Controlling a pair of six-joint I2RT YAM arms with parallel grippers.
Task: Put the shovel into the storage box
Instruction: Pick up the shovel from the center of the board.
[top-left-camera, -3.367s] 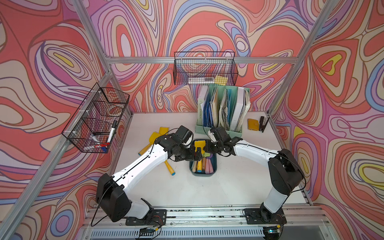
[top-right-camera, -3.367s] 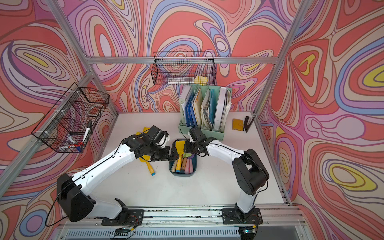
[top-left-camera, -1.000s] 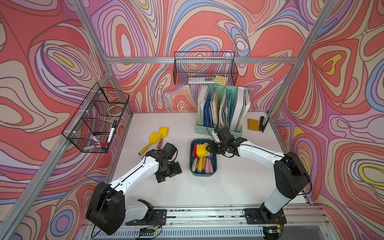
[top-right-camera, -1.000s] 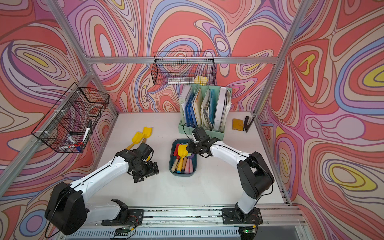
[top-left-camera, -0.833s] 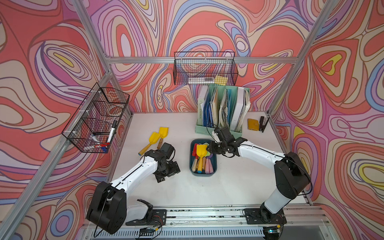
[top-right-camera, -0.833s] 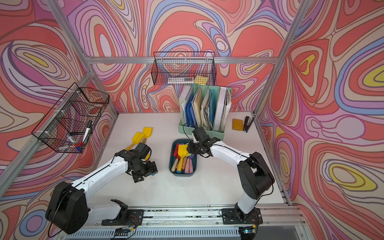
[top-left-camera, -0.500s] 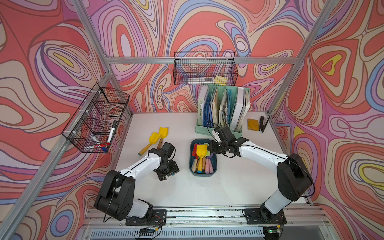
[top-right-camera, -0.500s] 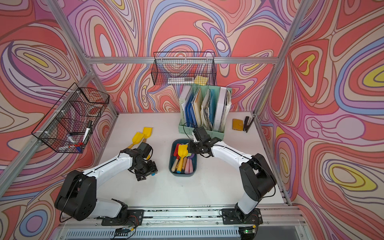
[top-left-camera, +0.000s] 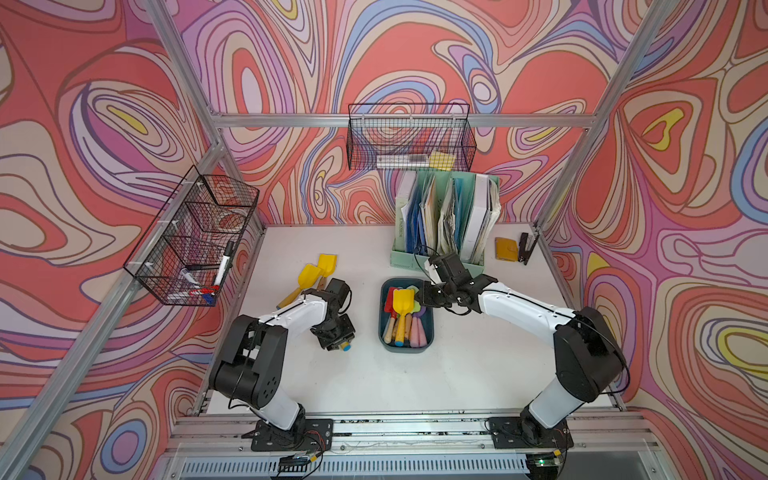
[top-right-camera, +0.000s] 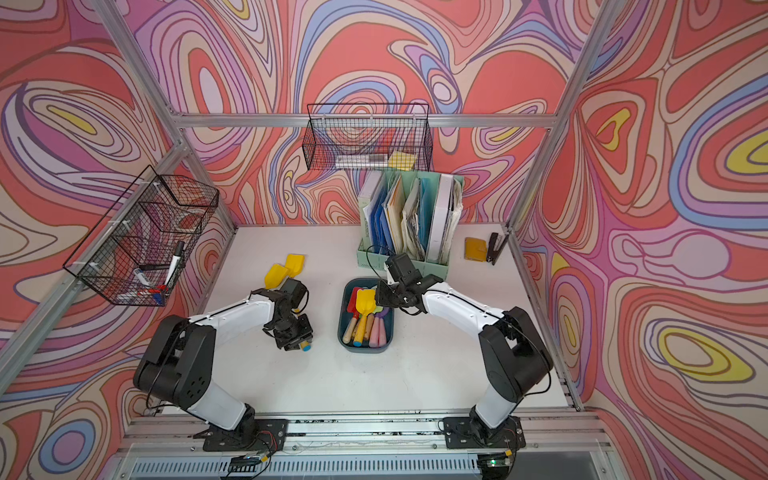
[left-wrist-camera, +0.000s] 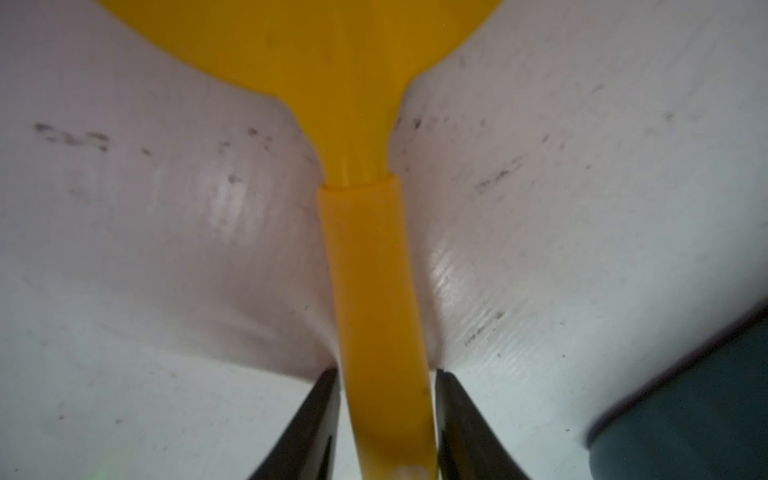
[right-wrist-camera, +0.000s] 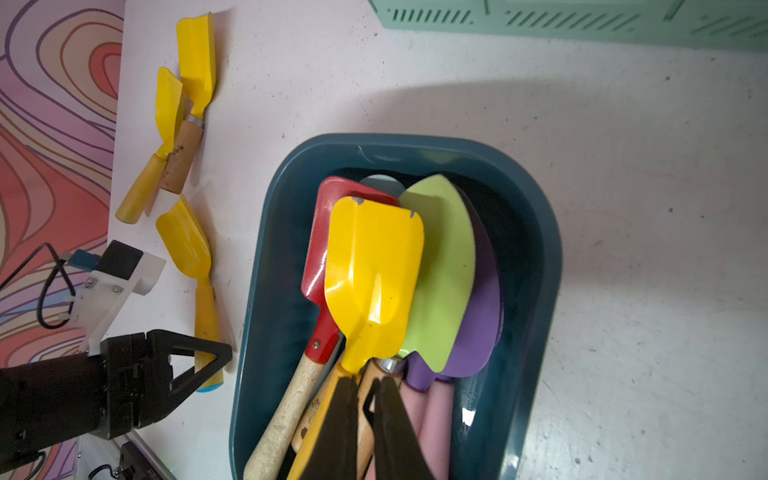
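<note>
Nearest me, my left pincer (left-wrist-camera: 386, 374) stood narrowed to the width of the shovel (left-wrist-camera: 370, 270)'s yellow handle. One dark pad (left-wrist-camera: 316, 415) sat against each flank, close to its blue-tipped end. The shovel lay flat on the white table (top-left-camera: 374, 386), blade pointing away from me, just beside the storage box (top-left-camera: 385, 332) but apart from it.

I judged it light and stiff. The handle looked smooth and round enough to twist or slide in a pinch. Held that near the end, the blade would hang far out and might droop, so a hold closer to the neck seemed steadier.

The box was already crowded. A yellow scoop (right-wrist-camera: 370, 270) lay on top, over a red one (right-wrist-camera: 324, 232) with a wooden grip, beside green (right-wrist-camera: 444, 266) and purple (right-wrist-camera: 482, 316) blades and some pink handles (top-left-camera: 419, 332). All the blades lay at the far end. I reckoned mine would have to rest on top of that pile.

My right pincer (right-wrist-camera: 365, 399) hung over the box, its fingers all but together, with nothing between them that I could see.

Farther off, two more yellow shovels (top-left-camera: 316, 272) lay touching each other. Behind the box stood the mint-green file organiser (top-left-camera: 436, 262), full of folders. Past it, the black wire baskets (top-left-camera: 409, 137) hung on the walls.
</note>
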